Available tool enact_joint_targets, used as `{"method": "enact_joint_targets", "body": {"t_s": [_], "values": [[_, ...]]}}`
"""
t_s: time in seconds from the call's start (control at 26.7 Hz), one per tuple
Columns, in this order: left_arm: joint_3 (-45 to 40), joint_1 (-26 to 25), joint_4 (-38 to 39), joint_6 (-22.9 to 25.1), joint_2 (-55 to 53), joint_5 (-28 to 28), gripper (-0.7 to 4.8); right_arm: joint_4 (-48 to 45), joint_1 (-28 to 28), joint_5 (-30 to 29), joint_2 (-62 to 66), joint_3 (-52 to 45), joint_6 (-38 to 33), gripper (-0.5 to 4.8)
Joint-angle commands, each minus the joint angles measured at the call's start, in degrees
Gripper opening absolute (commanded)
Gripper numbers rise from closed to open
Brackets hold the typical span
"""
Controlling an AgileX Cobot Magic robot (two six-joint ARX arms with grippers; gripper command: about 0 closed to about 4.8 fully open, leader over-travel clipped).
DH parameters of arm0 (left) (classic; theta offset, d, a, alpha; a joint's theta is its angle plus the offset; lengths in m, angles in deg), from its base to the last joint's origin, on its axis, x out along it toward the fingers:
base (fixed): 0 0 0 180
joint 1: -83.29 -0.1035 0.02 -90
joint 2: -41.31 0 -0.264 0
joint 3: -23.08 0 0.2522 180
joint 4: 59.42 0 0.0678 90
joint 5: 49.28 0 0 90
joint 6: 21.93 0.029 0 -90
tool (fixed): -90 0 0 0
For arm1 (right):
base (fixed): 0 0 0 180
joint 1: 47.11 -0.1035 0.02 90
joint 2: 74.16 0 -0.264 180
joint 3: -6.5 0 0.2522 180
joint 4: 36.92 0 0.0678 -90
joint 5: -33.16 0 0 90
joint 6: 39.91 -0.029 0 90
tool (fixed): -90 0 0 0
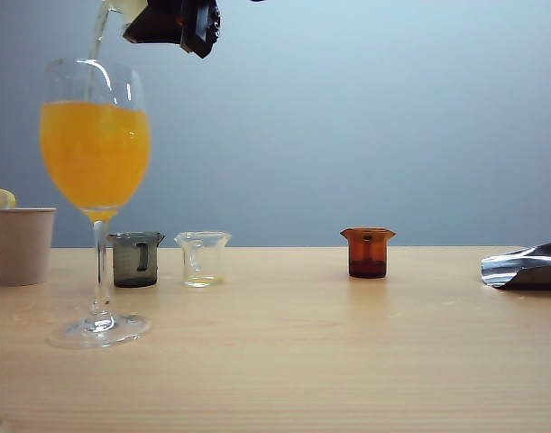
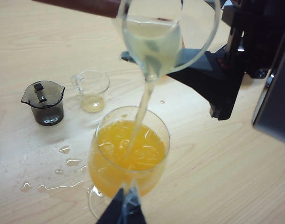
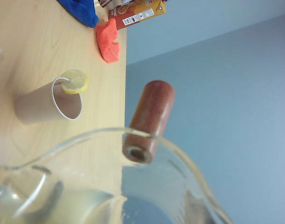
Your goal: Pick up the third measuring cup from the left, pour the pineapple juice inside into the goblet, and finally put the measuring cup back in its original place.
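Third measuring cup (image 2: 168,39) hangs tipped above the goblet (image 1: 96,180), lip down, its axis near level, pineapple juice (image 2: 141,109) streaming into the bowl. It feels light, thin, slippery; I pinch its wall with my right hand (image 1: 178,22). My left hand (image 2: 121,210), high by the goblet, I cannot tell.

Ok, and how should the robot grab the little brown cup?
Probably around its wall just under the flared rim, coming in level from the side. The brown cup stands upright and alone on the table, and the rim would stop slipping. The right gripper is busy above the goblet, tipping the third measuring cup; the left gripper sits high by the goblet.
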Motion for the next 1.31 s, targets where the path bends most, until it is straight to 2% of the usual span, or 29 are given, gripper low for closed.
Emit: {"method": "enact_joint_targets", "body": {"t_s": [0.04, 0.11, 0.67, 0.86, 1.31], "values": [[0.07, 0.02, -0.35, 0.24, 0.04, 0.00, -0.05, -1.90, -0.07, -0.04, -0.48, 0.28, 2.14, 1.43], [0.07, 0.02, -0.33, 0.24, 0.04, 0.00, -0.06, -1.92, -0.07, -0.04, -0.50, 0.28, 2.29, 1.44], [0.09, 0.02, 0.07, 0.26, 0.04, 0.00, -0.06, -2.27, -0.13, -0.09, -0.48, 0.28, 17.18, 1.44], [0.09, 0.02, 1.42, 0.28, 0.04, 0.00, -0.06, -2.64, -0.13, -0.11, -0.50, 0.28, 24.15, 1.44], [0.09, 0.02, 3.10, 0.35, 0.07, 1.09, -0.06, -4.63, -0.83, -0.28, -0.63, 0.28, 27.45, 1.44]]}}
